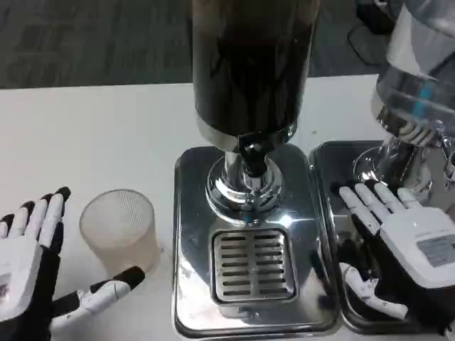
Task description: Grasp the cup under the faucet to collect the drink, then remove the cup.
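A translucent ribbed plastic cup (119,229) stands upright on the white table, left of the drink dispenser. My left hand (32,266) is open beside it at the bottom left, with its thumb (106,290) reaching under the cup's near side and its fingers to the cup's left. I cannot tell whether the thumb touches the cup. The dispenser's dark tank (250,64) rises at centre, and its faucet (252,158) hangs over a slotted drip grate (254,263) on a chrome base (193,213). My right hand (405,234) hovers open over the neighbouring chrome base.
A second dispenser with a clear tank (419,71) stands at the right on its own chrome tray (334,153). Bare white table (92,135) stretches to the left and behind the cup. Dark carpet lies beyond the table's far edge.
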Available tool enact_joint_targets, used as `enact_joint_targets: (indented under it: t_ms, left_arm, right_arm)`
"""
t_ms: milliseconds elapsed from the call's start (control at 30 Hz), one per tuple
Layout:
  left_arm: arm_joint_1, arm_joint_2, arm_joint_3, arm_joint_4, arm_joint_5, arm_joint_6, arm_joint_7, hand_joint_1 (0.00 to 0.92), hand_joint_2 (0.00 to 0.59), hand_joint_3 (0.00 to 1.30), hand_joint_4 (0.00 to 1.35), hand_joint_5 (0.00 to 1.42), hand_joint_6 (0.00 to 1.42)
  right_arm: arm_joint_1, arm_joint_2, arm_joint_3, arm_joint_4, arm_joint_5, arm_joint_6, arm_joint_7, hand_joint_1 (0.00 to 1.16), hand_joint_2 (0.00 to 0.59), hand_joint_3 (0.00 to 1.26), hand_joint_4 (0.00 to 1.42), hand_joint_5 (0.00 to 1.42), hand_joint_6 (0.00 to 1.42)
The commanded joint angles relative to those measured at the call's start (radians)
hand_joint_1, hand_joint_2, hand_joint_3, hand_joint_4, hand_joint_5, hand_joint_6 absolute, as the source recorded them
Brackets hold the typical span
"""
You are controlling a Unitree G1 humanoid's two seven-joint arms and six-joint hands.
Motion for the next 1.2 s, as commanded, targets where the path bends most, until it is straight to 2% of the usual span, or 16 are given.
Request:
enact_joint_targets:
  t_ms: [33, 567, 700, 833, 967, 1100, 1200]
  left_arm:
    - [0.015, -0.002, -0.004, -0.021, 0.012, 0.01, -0.007, 0.0, 0.0, 0.0, 0.0, 0.0, 0.0]
    - [0.021, -0.013, 0.012, -0.04, -0.009, -0.005, 0.022, 0.0, 0.0, 0.0, 0.0, 0.0, 0.0]
    - [-0.002, -0.03, 0.053, -0.055, -0.066, -0.011, 0.029, 0.0, 0.001, 0.0, 0.0, 0.0, 0.0]
    - [-0.055, -0.006, 0.092, -0.047, -0.191, 0.012, -0.103, 0.0, 0.0, 0.0, 0.0, 0.0, 0.0]
    - [-0.088, -0.008, 0.146, -0.023, -0.257, -0.048, -0.062, 0.0, 0.0, 0.0, 0.0, 0.0, 0.0]
    - [-0.135, 0.011, 0.172, 0.024, -0.298, -0.095, -0.067, 0.0, 0.002, 0.08, 0.08, 0.12, 0.12]
    - [-0.147, 0.04, 0.166, 0.08, -0.392, -0.151, -0.143, 0.0, 0.0, 0.0, 0.0, 0.01, 0.02]
  right_arm:
    - [0.024, 0.0, -0.01, -0.013, -0.001, -0.008, -0.02, 0.07, 0.497, 0.0, 0.0, 0.0, 0.0]
    - [0.049, 0.029, -0.005, -0.032, -0.006, 0.016, -0.004, 0.05, 0.51, 0.0, 0.0, 0.0, 0.0]
    - [0.032, 0.044, 0.004, -0.046, -0.026, 0.044, 0.019, 0.04, 0.514, 0.0, 0.0, 0.0, 0.0]
    - [0.049, 0.072, 0.013, -0.06, -0.039, 0.076, 0.019, 0.07, 0.504, 0.0, 0.0, 0.0, 0.0]
    - [0.06, 0.1, 0.029, -0.068, -0.058, 0.098, 0.018, 0.09, 0.517, 0.0, 0.0, 0.0, 0.0]
    - [0.058, 0.121, 0.04, -0.07, -0.073, 0.117, 0.02, 0.09, 0.52, 0.0, 0.0, 0.0, 0.0]
    - [0.055, 0.125, 0.047, -0.072, -0.085, 0.12, 0.021, 0.1, 0.521, 0.0, 0.0, 0.0, 0.0]
